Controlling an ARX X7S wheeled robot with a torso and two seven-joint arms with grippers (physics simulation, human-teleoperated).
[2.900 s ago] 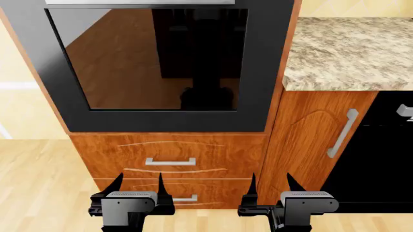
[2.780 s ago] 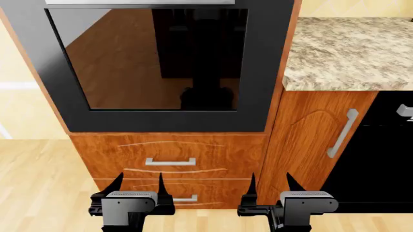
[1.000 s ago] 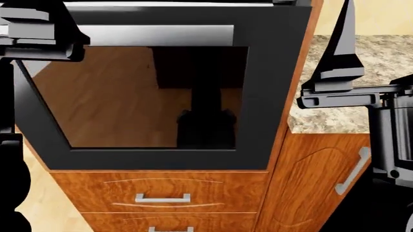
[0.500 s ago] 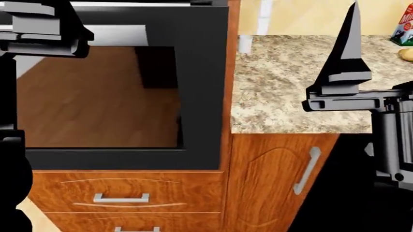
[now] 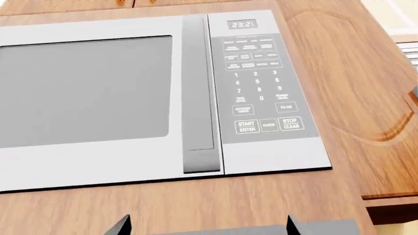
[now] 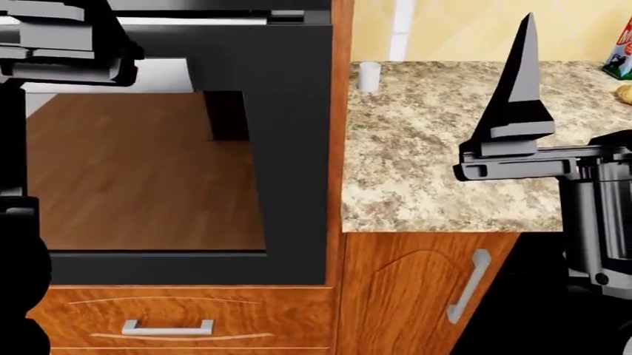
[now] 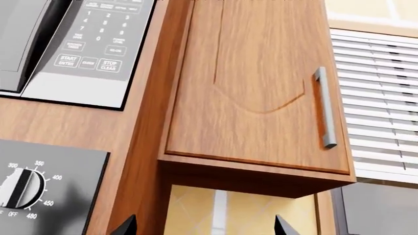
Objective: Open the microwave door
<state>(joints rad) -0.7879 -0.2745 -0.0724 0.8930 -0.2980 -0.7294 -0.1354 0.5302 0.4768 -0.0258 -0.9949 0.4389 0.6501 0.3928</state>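
Microwave [image 5: 163, 93]: is being seen built into the wood cabinet column, above the black oven [image 6: 168, 170]; its face is turned outward toward the robot, long axis running horizontally.
Microwave door [image 5: 98, 98]: is sitting shut, flush with the front; its vertical handle bar [image 5: 197, 93] is lying just beside the keypad [image 5: 261, 83].
Left claw [image 5: 205, 226]: spread open, gripping nothing, being held in front of the microwave, apart from it.
Right claw [image 7: 202, 226]: spread open, empty, being aimed at the upper cabinet door [image 7: 255, 93] beside the microwave.
Table [image 6: 445, 148]: a white cup [image 6: 368, 76] is standing on it.
Change: the head view is being shifted rightward since half a second ago; more table is being shown.
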